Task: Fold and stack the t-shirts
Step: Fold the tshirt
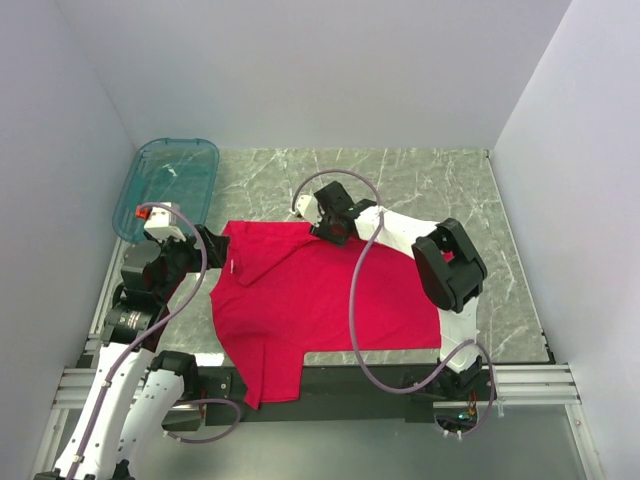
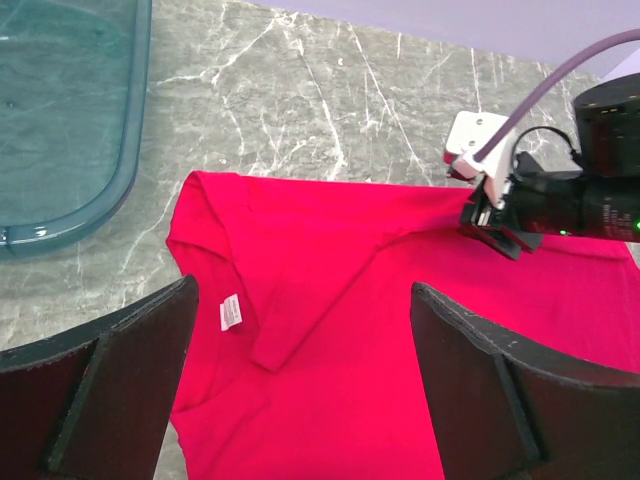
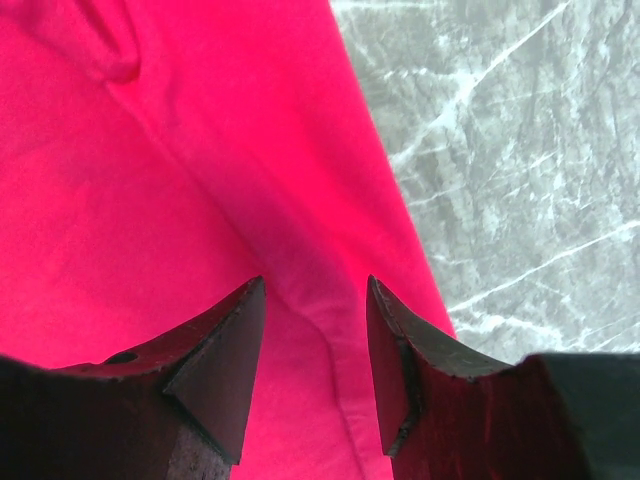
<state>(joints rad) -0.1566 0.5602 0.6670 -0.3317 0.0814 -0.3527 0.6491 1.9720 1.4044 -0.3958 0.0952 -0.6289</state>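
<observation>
Red t-shirt [image 1: 320,295] under right claw [image 3: 310,295]

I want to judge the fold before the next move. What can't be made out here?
Top view: the right arm covers the red t-shirt's edge on that side.
Left wrist: the neck label's print is too small.

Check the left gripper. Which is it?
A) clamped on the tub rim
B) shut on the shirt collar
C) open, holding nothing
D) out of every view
C: in the left wrist view the left gripper has its fingers wide apart above the shirt, with nothing between them.
</observation>
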